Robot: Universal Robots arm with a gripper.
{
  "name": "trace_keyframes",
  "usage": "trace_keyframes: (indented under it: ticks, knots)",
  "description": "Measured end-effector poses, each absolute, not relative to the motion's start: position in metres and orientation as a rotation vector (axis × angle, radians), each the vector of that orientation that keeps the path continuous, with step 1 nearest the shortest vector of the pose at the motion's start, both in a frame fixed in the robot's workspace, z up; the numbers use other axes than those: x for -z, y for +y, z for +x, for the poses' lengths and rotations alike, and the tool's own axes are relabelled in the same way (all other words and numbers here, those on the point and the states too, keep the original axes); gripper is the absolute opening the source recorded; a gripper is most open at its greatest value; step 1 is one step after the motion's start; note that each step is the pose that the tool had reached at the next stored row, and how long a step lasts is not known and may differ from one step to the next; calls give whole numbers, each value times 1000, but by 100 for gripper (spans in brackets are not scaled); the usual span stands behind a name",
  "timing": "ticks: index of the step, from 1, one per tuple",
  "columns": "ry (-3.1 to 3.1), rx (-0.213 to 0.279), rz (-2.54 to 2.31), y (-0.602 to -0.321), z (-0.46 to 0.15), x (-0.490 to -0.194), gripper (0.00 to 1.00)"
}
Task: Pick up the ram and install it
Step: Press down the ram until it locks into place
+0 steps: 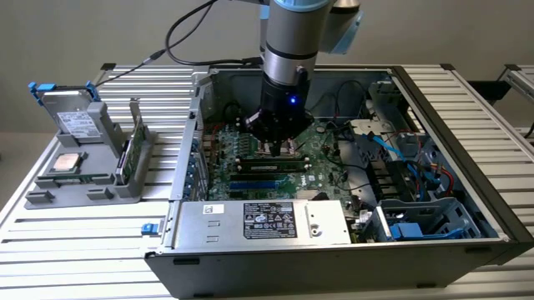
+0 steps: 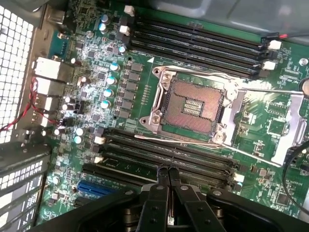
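Hand (image 1: pixel 279 149) is lowered into the open computer case (image 1: pixel 467 119), over the green motherboard (image 1: pixel 321 156), with its two dark fingers (image 2: pixel 159 186) pressed together tip to tip and nothing visible between them. In the wrist view the fingertips meet over the bank of black memory slots (image 2: pixel 193 162) that runs alongside the open processor socket (image 2: pixel 190 104); a second bank of slots (image 2: pixel 203 46) lies on the far side of that socket.

In the exterior view, the ram (image 1: pixel 269 165) is a long, narrow dark stick with a small pale label, lying lengthwise along the slot row. It is directly at 6 o'clock of the fingertips and just beside them. Contact between hand and ram cannot be confirmed, nor can it be judged whether the stick is fully seated. Blue slots (image 1: pixel 254 184) run parallel to it at its 6 o'clock.

A grey power supply box (image 1: pixel 267 219) with a black label occupies the case edge at 6 o'clock of the board. Blue cables (image 1: pixel 401 150) sit at 3 o'clock.

The case rests on a slatted metal desk (image 1: pixel 84 231). At 9 o'clock of the case stands a grey parts holder (image 1: pixel 50 197) carrying a metal drive box with blue clips (image 1: pixel 69 112) and a square silver processor chip (image 1: pixel 67 161).
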State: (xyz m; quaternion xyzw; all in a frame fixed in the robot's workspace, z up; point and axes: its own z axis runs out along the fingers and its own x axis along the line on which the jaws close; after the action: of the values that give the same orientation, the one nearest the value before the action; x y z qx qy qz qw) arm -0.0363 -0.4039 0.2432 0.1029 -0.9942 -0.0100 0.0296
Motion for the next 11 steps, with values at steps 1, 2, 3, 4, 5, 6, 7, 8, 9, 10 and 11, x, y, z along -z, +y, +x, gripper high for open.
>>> trace_keyframes:
  ticks: [1,2,3,4,5,6,7,8,9,10,11]
  knots:
    - [-3068,31,296,-404,-36,-243,10]
    - [-3070,32,274,-404,-36,-243,10]
    - [-3072,32,253,-404,-36,-243,10]
    - [-3074,32,232,-404,-36,-243,10]
    - [-3075,33,212,-404,-36,-243,10]
    - [-3077,33,191,-404,-36,-243,10]
    - [-3078,33,169,-404,-36,-243,10]
    - [-3080,33,149,-404,-36,-243,10]
    - [-3081,34,128,-404,-36,-243,10]
    - [-3082,34,107,-404,-36,-243,10]
    - [-3082,34,85,-404,-36,-243,10]
